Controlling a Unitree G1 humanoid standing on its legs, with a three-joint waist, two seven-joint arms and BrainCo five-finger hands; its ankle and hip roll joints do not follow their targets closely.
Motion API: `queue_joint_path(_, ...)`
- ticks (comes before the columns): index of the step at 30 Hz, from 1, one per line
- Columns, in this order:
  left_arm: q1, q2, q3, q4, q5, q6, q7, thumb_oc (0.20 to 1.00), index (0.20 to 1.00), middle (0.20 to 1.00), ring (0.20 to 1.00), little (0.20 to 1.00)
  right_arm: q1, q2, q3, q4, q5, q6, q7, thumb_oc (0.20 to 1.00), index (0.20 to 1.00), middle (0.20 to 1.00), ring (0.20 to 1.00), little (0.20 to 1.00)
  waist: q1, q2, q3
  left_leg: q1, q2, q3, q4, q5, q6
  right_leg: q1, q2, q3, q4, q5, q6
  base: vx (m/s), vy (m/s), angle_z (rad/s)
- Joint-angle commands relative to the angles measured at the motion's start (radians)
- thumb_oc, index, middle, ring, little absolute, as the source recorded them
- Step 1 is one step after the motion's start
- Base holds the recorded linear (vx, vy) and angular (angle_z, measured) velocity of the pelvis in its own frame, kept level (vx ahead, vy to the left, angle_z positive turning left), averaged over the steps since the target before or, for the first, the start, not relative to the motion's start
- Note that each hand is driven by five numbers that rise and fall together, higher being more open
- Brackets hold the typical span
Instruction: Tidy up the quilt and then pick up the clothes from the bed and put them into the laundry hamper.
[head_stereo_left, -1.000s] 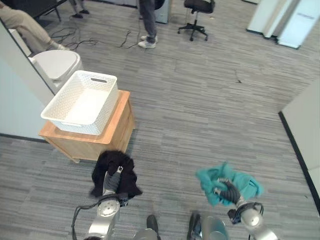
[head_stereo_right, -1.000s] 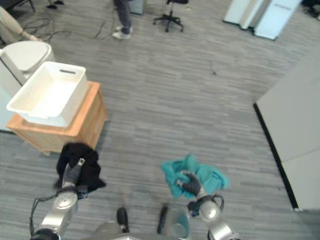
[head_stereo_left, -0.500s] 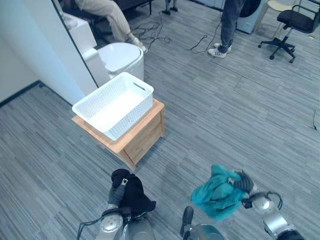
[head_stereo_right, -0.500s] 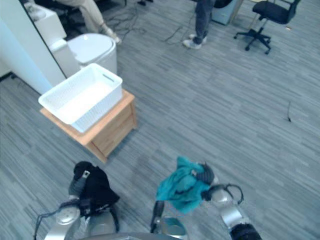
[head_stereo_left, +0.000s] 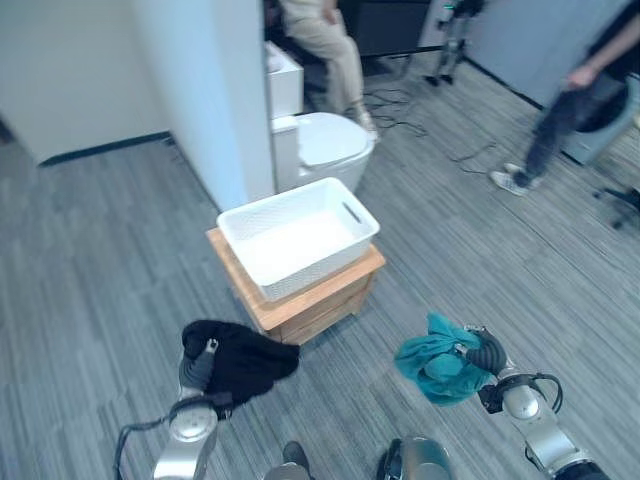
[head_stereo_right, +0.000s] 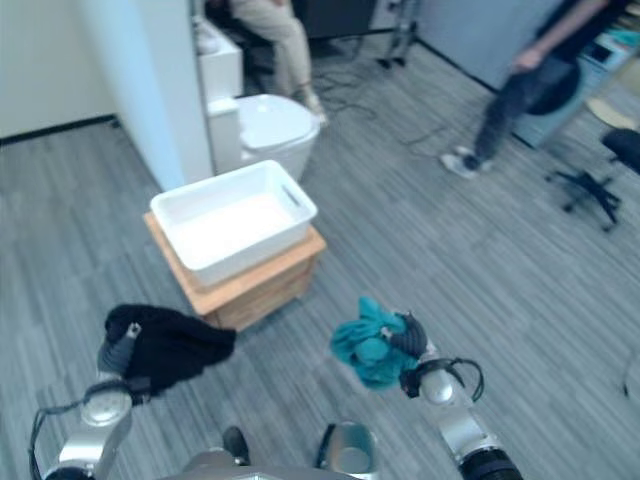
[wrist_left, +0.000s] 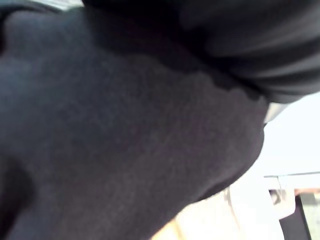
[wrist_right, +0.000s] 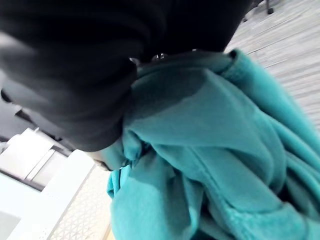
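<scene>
While our left hand (head_stereo_left: 197, 366) clutched black clothes (head_stereo_left: 240, 357) and our right hand (head_stereo_left: 487, 352) teal ones (head_stereo_left: 432, 362), both near the hamper (head_stereo_left: 298, 236), we judged dropping them in came next.

Silver-grey arms, dark ribbed wrists.

Black garment (head_stereo_left: 240, 358), teal garment (head_stereo_left: 432, 362) — white perforated hamper (head_stereo_left: 298, 236), light wooden stand (head_stereo_left: 318, 298).

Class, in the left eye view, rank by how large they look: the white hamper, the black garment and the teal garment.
1. White hamper
2. Black garment
3. Teal garment

The garments look close in size and hang nearer the camera, so their order is unsure.
</scene>
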Motion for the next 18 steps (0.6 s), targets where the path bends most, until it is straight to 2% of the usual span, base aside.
queue_joint_path(1, 0.002, 0.068, -0.002, -0.064, 0.03, -0.055, 0.0, 0.2, 0.2, 0.2, 0.2, 0.2, -0.072, -0.019, -0.109, -0.027, 0.032, -0.032, -0.048, 0.2, 0.2, 0.2, 0.2, 0.2, -0.046, -0.057, 0.018, 0.019, 0.101, 0.004, -0.067, 0.025, -0.158, 0.067, -0.011, 0.217, -0.311, 0.143, 0.057, 0.33, -0.318, 2.18)
queue_joint_path(2, -0.006, 0.072, 0.001, -0.059, 0.025, -0.054, -0.003, 0.2, 0.2, 0.2, 0.2, 0.2, -0.074, -0.024, -0.119, -0.033, 0.037, -0.028, -0.052, 0.2, 0.2, 0.2, 0.2, 0.2, -0.056, -0.056, 0.015, 0.013, 0.104, -0.03, -0.067, 0.015, -0.167, 0.054, -0.023, 0.285, -0.366, 0.162, 0.063, 0.29, -0.313, 2.33)
queue_joint_path(3, -0.01, 0.077, 0.004, -0.051, 0.023, -0.051, -0.004, 0.2, 0.2, 0.2, 0.2, 0.2, -0.08, -0.025, -0.124, -0.039, 0.042, -0.027, -0.054, 0.2, 0.2, 0.2, 0.2, 0.2, -0.058, -0.055, 0.012, 0.012, 0.11, -0.056, -0.067, 0.007, -0.176, 0.043, -0.038, 0.321, -0.401, 0.186, 0.073, 0.27, -0.284, 1.79)
queue_joint_path(4, -0.011, 0.081, 0.009, -0.039, 0.025, -0.048, -0.005, 0.2, 0.2, 0.2, 0.2, 0.2, -0.085, -0.031, -0.129, -0.057, 0.046, -0.029, -0.054, 0.2, 0.2, 0.2, 0.2, 0.2, -0.058, -0.055, 0.009, 0.017, 0.116, -0.073, -0.067, 0.004, -0.183, 0.031, -0.047, 0.318, -0.413, 0.212, 0.077, 0.34, -0.33, 1.09)
queue_joint_path(5, -0.005, 0.078, 0.019, -0.018, 0.02, -0.053, 0.008, 0.2, 0.2, 0.2, 0.2, 0.2, -0.119, -0.043, -0.12, -0.084, 0.045, -0.041, -0.064, 0.2, 0.2, 0.2, 0.2, 0.2, -0.04, -0.058, 0.005, 0.032, 0.126, -0.08, -0.067, 0.002, -0.196, 0.031, -0.067, 0.273, -0.443, 0.222, 0.081, 0.25, -0.226, 0.93)
queue_joint_path(8, 0.008, 0.07, 0.024, -0.017, 0.017, -0.059, 0.004, 0.2, 0.2, 0.2, 0.2, 0.2, -0.199, -0.084, -0.103, -0.114, 0.028, -0.049, -0.069, 0.2, 0.2, 0.2, 0.2, 0.2, -0.026, -0.059, 0.002, 0.048, 0.136, -0.084, -0.067, 0.007, -0.21, 0.064, -0.06, 0.261, -0.459, 0.22, 0.084, 0.19, -0.241, 0.35)
queue_joint_path(10, 0.016, 0.059, 0.024, -0.015, -0.002, -0.066, 0.003, 0.2, 0.2, 0.2, 0.2, 0.2, -0.299, -0.114, -0.062, -0.133, 0.02, -0.052, -0.069, 0.2, 0.2, 0.2, 0.2, 0.2, -0.015, -0.042, 0.0, 0.053, 0.15, -0.08, -0.067, 0.012, -0.219, 0.077, -0.046, 0.255, -0.471, 0.217, 0.085, 0.13, -0.201, 0.19)
queue_joint_path(12, 0.029, 0.043, 0.021, -0.013, -0.024, -0.072, 0.004, 0.2, 0.2, 0.2, 0.2, 0.2, -0.426, -0.15, 0.0, -0.157, 0.015, -0.061, -0.058, 0.2, 0.2, 0.2, 0.2, 0.2, -0.004, -0.016, -0.003, 0.053, 0.168, -0.075, -0.067, 0.024, -0.233, 0.092, -0.023, 0.259, -0.471, 0.203, 0.077, 0.14, -0.163, 0.06)
queue_joint_path(13, 0.033, 0.029, 0.008, -0.011, -0.058, -0.078, -0.002, 0.2, 0.2, 0.2, 0.2, 0.2, -0.511, -0.165, 0.051, -0.163, 0.016, -0.063, -0.048, 0.2, 0.2, 0.2, 0.2, 0.2, 0.005, 0.002, -0.005, 0.053, 0.182, -0.065, -0.067, 0.037, -0.243, 0.104, -0.012, 0.24, -0.471, 0.181, 0.067, 0.12, -0.132, -0.08)
queue_joint_path(14, 0.032, 0.027, 0.011, -0.01, -0.059, -0.079, -0.002, 0.2, 0.2, 0.2, 0.2, 0.2, -0.518, -0.166, 0.056, -0.159, 0.017, -0.064, -0.049, 0.2, 0.2, 0.2, 0.2, 0.2, 0.001, 0.005, -0.002, 0.054, 0.184, -0.067, -0.067, 0.037, -0.244, 0.106, -0.009, 0.237, -0.471, 0.18, 0.065, 0.08, -0.092, -0.01)
queue_joint_path(16, 0.0, 0.018, -0.019, -0.007, -0.094, -0.091, 0.008, 0.2, 0.2, 0.2, 0.2, 0.2, -0.59, -0.204, 0.085, -0.153, 0.019, -0.062, -0.058, 0.2, 0.2, 0.2, 0.2, 0.2, 0.005, 0.016, 0.022, 0.022, 0.2, -0.024, -0.035, 0.089, -0.253, 0.135, -0.016, 0.19, -0.471, 0.162, 0.05, -0.02, -0.089, 0.23)
queue_joint_path(17, -0.022, 0.014, -0.042, -0.013, -0.104, -0.093, 0.008, 0.2, 0.2, 0.2, 0.2, 0.2, -0.658, -0.221, 0.117, -0.171, 0.02, -0.056, -0.062, 0.2, 0.2, 0.2, 0.2, 0.2, 0.008, 0.018, 0.037, -0.025, 0.183, 0.032, -0.002, 0.114, -0.244, 0.15, -0.02, 0.157, -0.471, 0.151, 0.042, -0.03, -0.098, 0.82)
queue_joint_path(18, -0.028, 0.014, -0.048, -0.011, -0.095, -0.09, 0.013, 0.2, 0.2, 0.2, 0.2, 0.2, -0.698, -0.226, 0.142, -0.183, 0.02, -0.055, -0.057, 0.2, 0.2, 0.2, 0.2, 0.2, 0.009, 0.025, 0.037, -0.037, 0.156, 0.011, -0.015, 0.098, -0.235, 0.15, -0.012, 0.159, -0.471, 0.144, 0.041, -0.03, -0.078, 1.04)
